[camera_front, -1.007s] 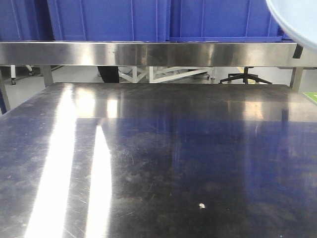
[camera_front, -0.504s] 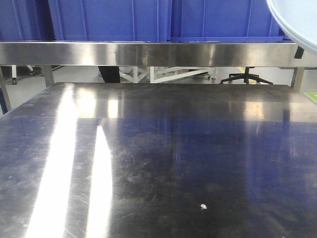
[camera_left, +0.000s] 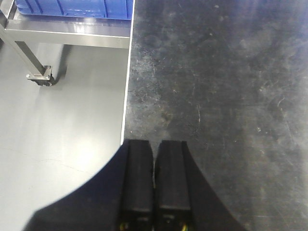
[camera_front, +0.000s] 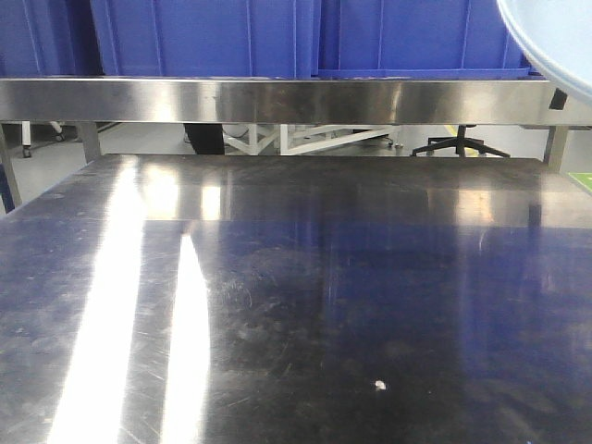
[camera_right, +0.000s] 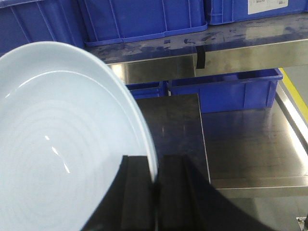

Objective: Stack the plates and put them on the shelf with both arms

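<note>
Your plate [camera_right: 62, 144] hangs tilted in the air, level with the right end of the shelf [camera_front: 277, 100] rail. The right claw [camera_right: 156, 166] pinches only its rim, likely so the underside is free to land flat. You can't tell whether a second plate lies beneath. The left claw [camera_left: 154, 147] is closed on nothing, over the worktop [camera_left: 216, 72] edge, short of the shelf.
</note>
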`<control>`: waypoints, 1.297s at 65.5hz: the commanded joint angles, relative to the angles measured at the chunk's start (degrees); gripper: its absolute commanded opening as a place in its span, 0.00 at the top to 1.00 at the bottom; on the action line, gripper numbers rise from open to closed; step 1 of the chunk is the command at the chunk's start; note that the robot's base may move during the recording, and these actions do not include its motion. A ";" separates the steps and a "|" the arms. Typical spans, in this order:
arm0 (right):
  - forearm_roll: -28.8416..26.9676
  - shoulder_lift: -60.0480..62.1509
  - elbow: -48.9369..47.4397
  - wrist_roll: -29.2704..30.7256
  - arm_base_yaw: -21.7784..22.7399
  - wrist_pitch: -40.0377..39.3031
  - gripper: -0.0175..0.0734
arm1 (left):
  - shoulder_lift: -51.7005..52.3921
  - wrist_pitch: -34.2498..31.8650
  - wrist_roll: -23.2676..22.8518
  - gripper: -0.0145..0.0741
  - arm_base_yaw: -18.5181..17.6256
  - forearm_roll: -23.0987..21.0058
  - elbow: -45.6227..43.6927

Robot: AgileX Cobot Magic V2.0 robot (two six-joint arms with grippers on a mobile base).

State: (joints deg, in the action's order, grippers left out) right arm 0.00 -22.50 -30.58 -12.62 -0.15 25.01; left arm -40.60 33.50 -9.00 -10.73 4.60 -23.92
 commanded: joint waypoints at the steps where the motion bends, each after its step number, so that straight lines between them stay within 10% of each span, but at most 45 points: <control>1: 0.38 -0.12 -1.81 0.15 0.36 -5.99 0.75 | 0.25 -3.44 0.03 0.74 -0.43 -0.19 -1.48; 85: 0.38 -0.12 -1.81 0.15 0.36 -5.99 0.75 | 0.25 -3.44 0.03 0.74 -0.43 -0.19 -1.48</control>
State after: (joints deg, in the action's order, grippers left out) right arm 0.00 -22.42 -30.58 -12.62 -0.15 25.01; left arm -40.60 33.50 -9.00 -10.73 4.60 -23.92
